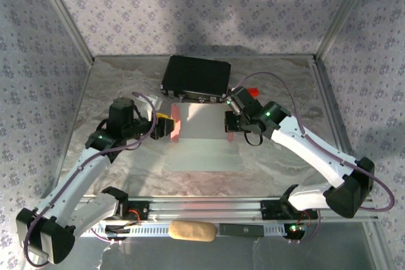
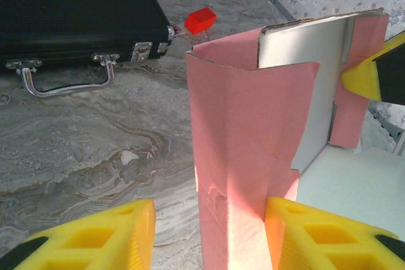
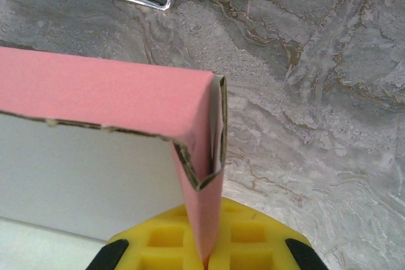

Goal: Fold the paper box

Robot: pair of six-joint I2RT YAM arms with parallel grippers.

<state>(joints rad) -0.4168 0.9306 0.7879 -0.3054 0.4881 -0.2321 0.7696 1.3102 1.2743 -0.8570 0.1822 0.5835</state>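
1. Pink card, paler inside, makes up the paper box (image 1: 202, 124), which sits half-folded in the middle of the marbled desk (image 1: 126, 86), between the two arms.
2. Its left and right side walls stand upright, and a pale flat panel reaches toward the near edge.
3. The left pincer (image 1: 168, 128) straddles the left wall with its jaws partly apart. One yellow finger (image 2: 329, 238) touches the card and the other finger (image 2: 95, 241) stands clear of it.
4. The right pincer (image 3: 209, 219) is closed tight on the right wall, with the card pinched between its yellow pads at a folded corner.
5. A black case (image 1: 196, 77) with metal latches and a handle lies just beyond the box on the far side.
6. A small red block (image 2: 200, 19) sits on the desk near the right end of the case.
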